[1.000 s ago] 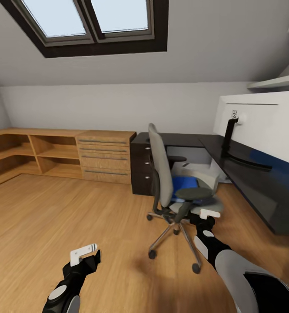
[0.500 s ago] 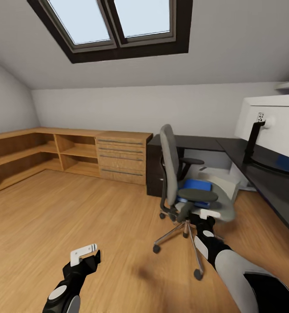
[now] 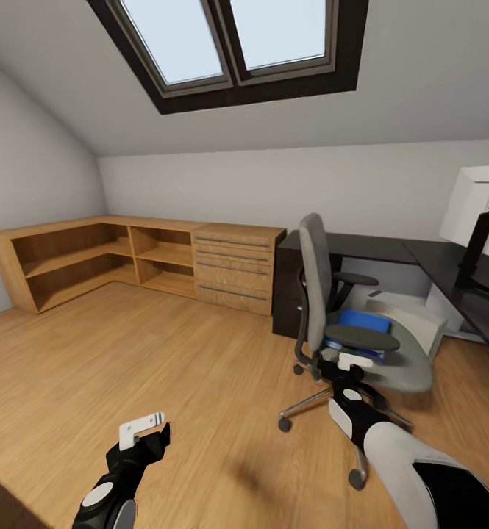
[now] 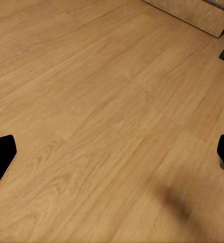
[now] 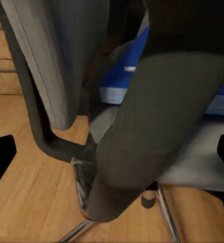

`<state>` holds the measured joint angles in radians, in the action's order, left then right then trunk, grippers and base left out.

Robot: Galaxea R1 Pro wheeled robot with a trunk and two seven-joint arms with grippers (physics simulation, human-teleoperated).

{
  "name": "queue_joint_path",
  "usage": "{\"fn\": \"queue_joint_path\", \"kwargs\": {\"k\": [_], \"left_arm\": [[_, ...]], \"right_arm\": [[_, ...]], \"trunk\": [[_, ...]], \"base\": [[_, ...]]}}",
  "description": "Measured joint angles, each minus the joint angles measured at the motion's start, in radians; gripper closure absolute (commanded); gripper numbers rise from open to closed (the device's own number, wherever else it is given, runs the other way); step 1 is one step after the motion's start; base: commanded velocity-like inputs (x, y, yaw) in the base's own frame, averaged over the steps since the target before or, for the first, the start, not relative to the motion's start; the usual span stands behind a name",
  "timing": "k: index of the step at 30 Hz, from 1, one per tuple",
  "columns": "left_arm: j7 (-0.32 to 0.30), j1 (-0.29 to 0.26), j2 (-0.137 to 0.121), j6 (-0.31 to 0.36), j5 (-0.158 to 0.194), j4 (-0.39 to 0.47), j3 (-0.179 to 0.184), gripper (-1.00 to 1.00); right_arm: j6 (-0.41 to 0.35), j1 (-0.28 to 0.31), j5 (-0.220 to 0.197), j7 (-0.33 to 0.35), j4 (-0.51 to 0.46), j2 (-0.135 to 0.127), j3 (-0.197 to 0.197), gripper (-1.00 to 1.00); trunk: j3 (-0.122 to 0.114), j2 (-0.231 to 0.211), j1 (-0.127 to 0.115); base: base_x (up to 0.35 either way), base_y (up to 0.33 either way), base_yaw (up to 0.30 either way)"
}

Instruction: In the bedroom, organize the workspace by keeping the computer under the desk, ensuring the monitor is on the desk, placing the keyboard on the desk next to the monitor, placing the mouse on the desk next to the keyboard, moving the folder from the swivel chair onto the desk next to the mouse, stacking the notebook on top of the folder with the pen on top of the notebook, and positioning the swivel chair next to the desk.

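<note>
The grey swivel chair (image 3: 316, 283) stands on the wood floor in front of the black desk (image 3: 380, 247). A blue folder (image 3: 362, 322) lies on its seat. My right gripper (image 3: 354, 361) hangs open just below the chair's near armrest (image 3: 362, 338). In the right wrist view the gripper (image 5: 114, 152) has the armrest (image 5: 157, 126) close ahead between its wide-apart fingers, with the folder (image 5: 124, 86) behind. The monitor (image 3: 487, 213) shows its white back at the right edge. The light grey computer (image 3: 409, 312) sits under the desk. My left gripper (image 3: 143, 430) (image 4: 112, 157) is open over bare floor.
A dark three-drawer unit (image 3: 287, 294) holds up the desk's left end. A wooden drawer cabinet (image 3: 233, 268) and low open shelves (image 3: 75, 257) line the back and left walls. Skylights (image 3: 237, 37) sit in the sloped ceiling. Open floor spreads to the left.
The camera has turned left, so the chair, desk and cabinets have slid right in the picture and more of the left wall shows. Both grippers hold the same poses.
</note>
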<state>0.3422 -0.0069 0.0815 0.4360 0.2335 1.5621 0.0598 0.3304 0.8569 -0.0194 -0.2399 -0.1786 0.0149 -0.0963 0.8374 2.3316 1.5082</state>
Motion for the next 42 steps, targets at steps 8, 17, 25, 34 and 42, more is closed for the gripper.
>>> {"fn": "queue_joint_path", "kwargs": {"k": [8,17,25,34,42], "left_arm": [[0.000,0.000,0.000,-0.001,-0.001,0.000,0.000,-1.00],[0.000,0.000,0.000,-0.002,-0.002,0.000,0.000,-1.00],[0.000,0.000,0.000,-0.001,-0.001,0.000,0.000,-1.00],[0.000,0.000,0.000,0.000,-0.001,0.000,0.000,-1.00],[0.000,0.000,0.000,-0.002,-0.001,-0.001,0.000,-1.00]], "right_arm": [[0.000,0.000,-0.001,0.000,0.001,0.000,-0.002,-1.00],[0.000,0.000,0.000,0.000,0.000,0.000,0.000,-1.00],[0.000,0.000,0.000,0.000,-0.001,-0.001,0.000,-1.00],[0.000,0.000,0.000,0.001,-0.001,-0.002,0.000,-1.00],[0.001,0.000,0.000,0.001,-0.002,-0.003,-0.001,-1.00]], "trunk": [[-0.002,0.000,0.000],[-0.002,0.000,0.000],[-0.002,0.000,0.000],[-0.002,0.000,0.000],[-0.003,0.000,0.000]], "base": [[0.001,0.024,0.245],[0.033,0.054,0.141],[-0.118,-0.076,0.009],[-0.184,-0.134,0.000],[-0.015,-0.012,-0.122]]}}
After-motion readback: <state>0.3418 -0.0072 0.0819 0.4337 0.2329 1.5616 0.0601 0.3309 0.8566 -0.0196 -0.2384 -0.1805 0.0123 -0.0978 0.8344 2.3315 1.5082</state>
